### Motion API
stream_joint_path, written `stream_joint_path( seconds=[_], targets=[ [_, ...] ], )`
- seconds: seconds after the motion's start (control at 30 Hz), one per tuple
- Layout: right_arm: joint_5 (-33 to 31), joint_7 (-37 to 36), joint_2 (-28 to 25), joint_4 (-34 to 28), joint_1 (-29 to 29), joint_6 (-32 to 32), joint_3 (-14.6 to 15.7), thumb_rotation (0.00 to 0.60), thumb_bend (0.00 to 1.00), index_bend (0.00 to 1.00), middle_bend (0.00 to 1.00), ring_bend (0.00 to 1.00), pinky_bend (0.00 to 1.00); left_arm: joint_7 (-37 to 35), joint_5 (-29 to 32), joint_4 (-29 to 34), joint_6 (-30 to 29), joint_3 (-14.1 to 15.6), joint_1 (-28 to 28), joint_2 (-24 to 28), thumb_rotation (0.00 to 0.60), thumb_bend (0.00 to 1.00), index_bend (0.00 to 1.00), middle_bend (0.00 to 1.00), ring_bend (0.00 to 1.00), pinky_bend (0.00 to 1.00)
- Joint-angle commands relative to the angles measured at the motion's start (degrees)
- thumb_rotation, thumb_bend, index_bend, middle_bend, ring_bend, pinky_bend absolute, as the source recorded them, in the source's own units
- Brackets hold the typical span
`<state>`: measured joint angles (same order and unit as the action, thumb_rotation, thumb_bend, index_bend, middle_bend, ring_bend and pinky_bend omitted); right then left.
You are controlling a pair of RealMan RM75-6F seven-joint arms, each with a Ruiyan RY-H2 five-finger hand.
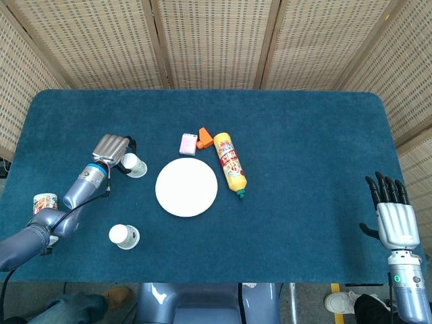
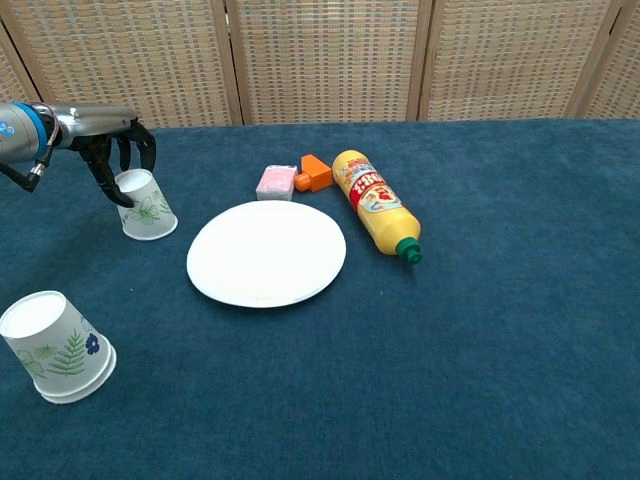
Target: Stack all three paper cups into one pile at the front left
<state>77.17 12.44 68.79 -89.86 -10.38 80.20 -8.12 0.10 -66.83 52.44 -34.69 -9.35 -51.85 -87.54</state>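
Observation:
An upside-down paper cup with a flower print (image 1: pixel 134 165) (image 2: pixel 148 212) stands left of the plate. My left hand (image 1: pixel 111 148) (image 2: pixel 110 150) reaches over it from the left, and its dark fingers (image 2: pixel 125 160) curl around the cup's upturned base. A second upside-down cup with a leaf print (image 1: pixel 124 236) (image 2: pixel 55 345) stands alone at the front left. A red-patterned bottle shows at the far left edge, partly behind my left arm. My right hand (image 1: pixel 395 219) lies open at the front right, holding nothing.
A white plate (image 1: pixel 186 187) (image 2: pixel 266 252) sits mid-table. Behind it lie a yellow sauce bottle (image 1: pixel 230 164) (image 2: pixel 377 205), a pink block (image 1: pixel 188 143) (image 2: pixel 275 182) and an orange piece (image 1: pixel 204 138) (image 2: pixel 316 172). Wicker screens stand behind the blue-covered table.

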Motion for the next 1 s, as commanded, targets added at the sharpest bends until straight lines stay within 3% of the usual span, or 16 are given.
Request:
stream_joint_path(
  seconds=[0.03,0.23,0.47,0.63,0.73,0.87,1.0],
  targets=[
    [0.0,-0.1,0.0,0.0,0.0,0.0,0.0,0.6,0.0,0.0,0.0,0.0,0.0,0.0,-0.2,1.3,-0.6,-0.1,0.2,1.0,0.6,0.06,0.55,0.4,0.43,0.52],
    [0.7,-0.3,-0.2,-0.5,0.1,0.4,0.3,0.6,0.0,0.0,0.0,0.0,0.0,-1.4,-2.7,10.1,-6.0,-1.2,2.0,7.5,0.6,0.06,0.55,0.4,0.44,0.52],
    [1.7,-0.2,-0.4,-1.2,0.4,1.1,0.6,0.6,0.0,0.0,0.0,0.0,0.0,-3.4,-8.5,31.6,-11.3,-1.2,5.5,23.5,0.6,0.06,0.54,0.4,0.44,0.52],
    [2.3,-0.1,-0.5,-1.6,0.5,1.6,0.8,0.6,0.0,0.0,0.0,0.0,0.0,-3.9,-15.4,46.7,-14.1,1.4,8.8,35.5,0.6,0.06,0.54,0.4,0.44,0.52],
    [2.9,-0.2,-0.7,-2.0,0.7,2.1,0.9,0.6,0.0,0.0,0.0,0.0,0.0,-5.5,-23.0,54.5,-16.7,5.2,12.1,41.7,0.6,0.06,0.54,0.4,0.44,0.52],
    [3.5,-0.3,-0.9,-2.4,0.9,2.5,1.1,0.6,0.0,0.0,0.0,0.0,0.0,-9.2,-30.2,56.3,-18.6,8.6,14.0,44.5,0.6,0.06,0.54,0.4,0.44,0.52],
    [3.9,-0.4,-1.1,-2.7,1.0,2.8,1.3,0.6,0.0,0.0,0.0,0.0,0.0,-9.2,-33.1,55.6,-18.7,10.8,15.1,44.5,0.6,0.06,0.54,0.4,0.44,0.52]
  ],
)
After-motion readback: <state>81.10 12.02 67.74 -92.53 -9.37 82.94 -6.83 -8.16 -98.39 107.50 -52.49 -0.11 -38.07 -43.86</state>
